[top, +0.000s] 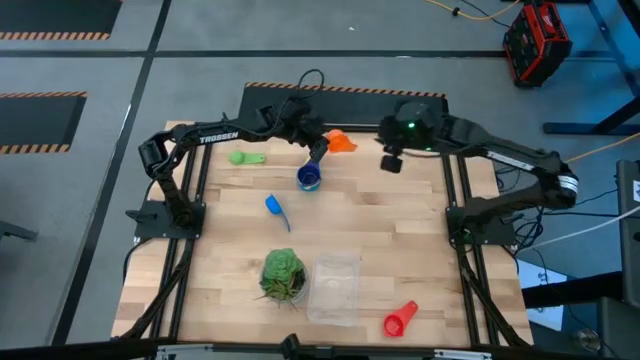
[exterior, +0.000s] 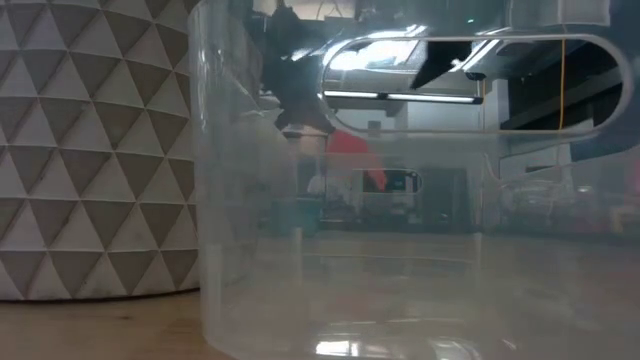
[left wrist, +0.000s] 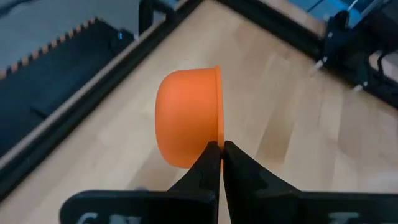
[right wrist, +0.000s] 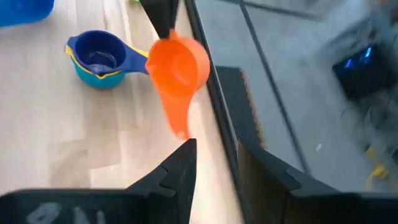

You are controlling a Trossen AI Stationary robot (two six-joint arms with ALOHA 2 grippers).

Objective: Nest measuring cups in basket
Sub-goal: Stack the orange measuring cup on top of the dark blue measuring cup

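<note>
- Overhead, the left gripper [top: 322, 141] is hanging over the table's [top: 400, 240] far edge, jaws clenched on the orange cup [top: 341, 141].
- Up close, the left fingertips [left wrist: 214, 155] are pinching the orange cup's [left wrist: 189, 118] rim, and the bowl is sticking out just beyond them, above the wood.
- From the right wrist, the orange cup [right wrist: 179, 65] is dangling with its handle pointing toward the right fingers [right wrist: 180, 165], close to them.
- Jaws of the right gripper [top: 391, 162] are standing partly parted, grasping nothing, near the far edge.
- Nested blue cups [top: 309, 177] are sitting just beside the left gripper; they also show in the right wrist view [right wrist: 99, 59].
- A green cup [top: 247, 157], a light blue cup [top: 275, 207] and a red cup [top: 399, 319] are lying scattered on the wood.
- Near the front edge, the clear basket [top: 334, 288] is sitting beside a potted plant [top: 283, 274], well apart from both grippers.
</note>
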